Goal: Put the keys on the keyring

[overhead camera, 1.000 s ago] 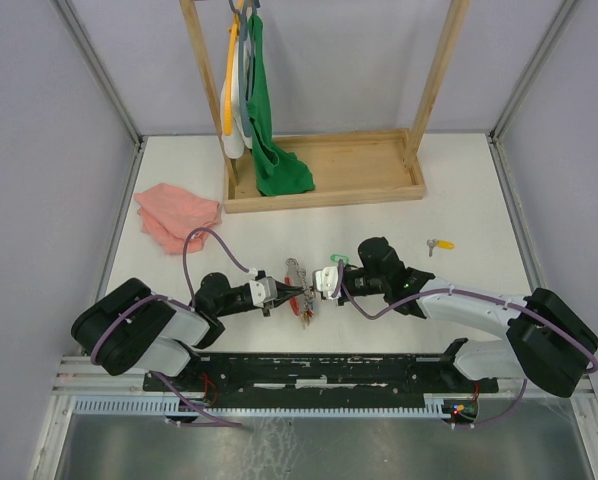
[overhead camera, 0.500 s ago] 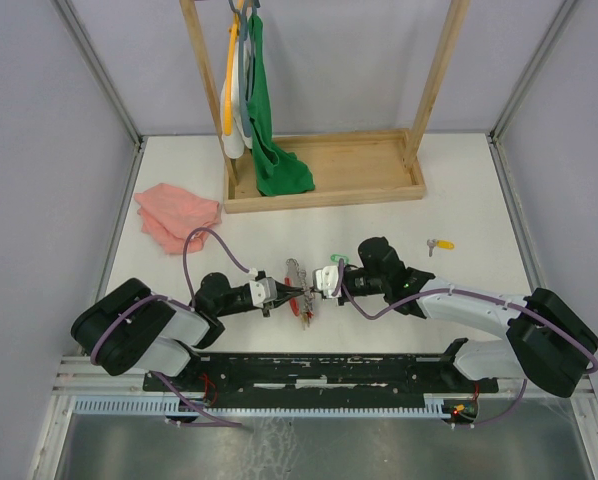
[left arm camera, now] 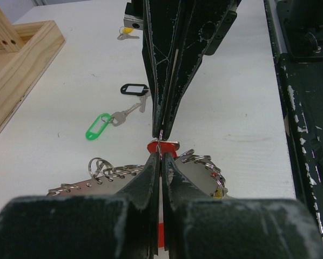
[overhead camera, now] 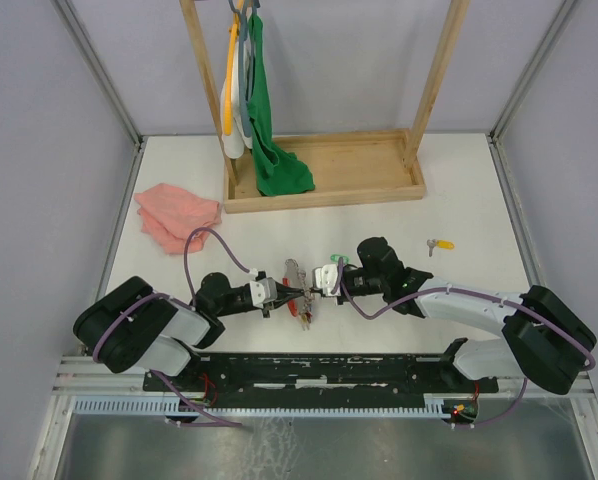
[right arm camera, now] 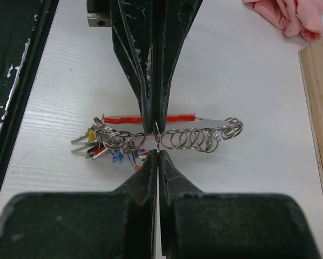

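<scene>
The keyring (right arm camera: 204,135) hangs above the table, part red (right arm camera: 123,117) and part grey, strung with small split rings and a bunch of tagged keys (right arm camera: 105,145). My left gripper (left arm camera: 160,157) and right gripper (right arm camera: 157,154) meet tip to tip over it (overhead camera: 297,287). Both are shut on the same small split ring (right arm camera: 158,135) from opposite sides. Loose keys lie beyond it: one with a green tag (left arm camera: 99,125), one with a black tag (left arm camera: 134,89) and one with a yellow tag (overhead camera: 441,243). The green tag also shows by the right wrist in the top view (overhead camera: 339,258).
A pink cloth (overhead camera: 177,215) lies at the left. A wooden tray (overhead camera: 324,185) with upright posts and hanging green and white cloths (overhead camera: 264,120) stands at the back. The black rail of the arm bases (overhead camera: 319,365) runs along the near edge.
Almost nothing. The left gripper has shifted slightly. Both stay shut at the keyring.
</scene>
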